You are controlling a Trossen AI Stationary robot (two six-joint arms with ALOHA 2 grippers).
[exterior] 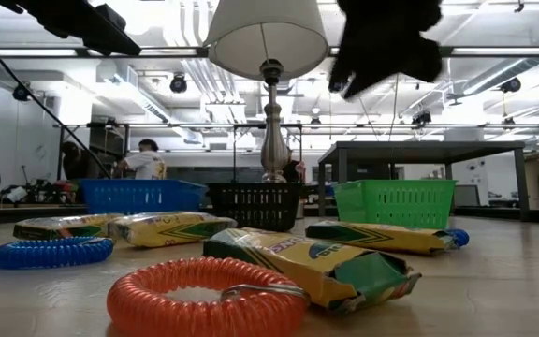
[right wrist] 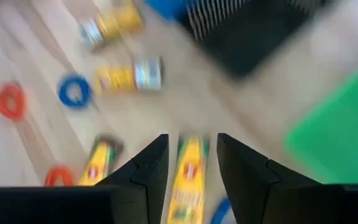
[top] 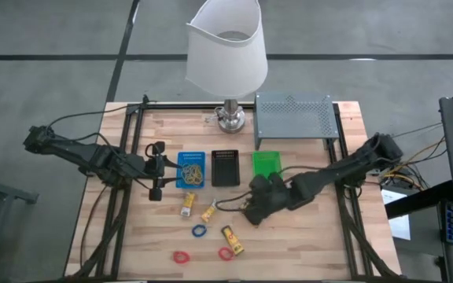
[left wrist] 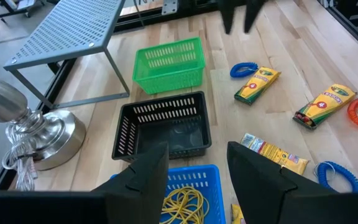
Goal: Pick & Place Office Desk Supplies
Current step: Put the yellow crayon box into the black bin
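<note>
The right pincer hangs in the air with its 2 fingers apart and nothing in them. In its own view, a yellow packet lies on the table right under the gap, low in the middle of the frame. A blue ring sits just beside the end of that packet, at the bottom edge. The green tray is near, on the right side. I think the pincer is about to come down for this packet. It could go wrong if the fingers land a bit off, because then 1 finger pushes the packet and it slides on the smooth wood. A finger could also catch the blue ring and drag it along or flick it away. If the pinch is only on the tip, the packet may tilt and drop on the way to a tray. In the high view, 3 more packets, 1 more blue ring and 2 red rings lie in the lower middle of the table. The left pincer waits at the left with fingers apart and empty, over the blue tray that holds the rubber bands.
</note>
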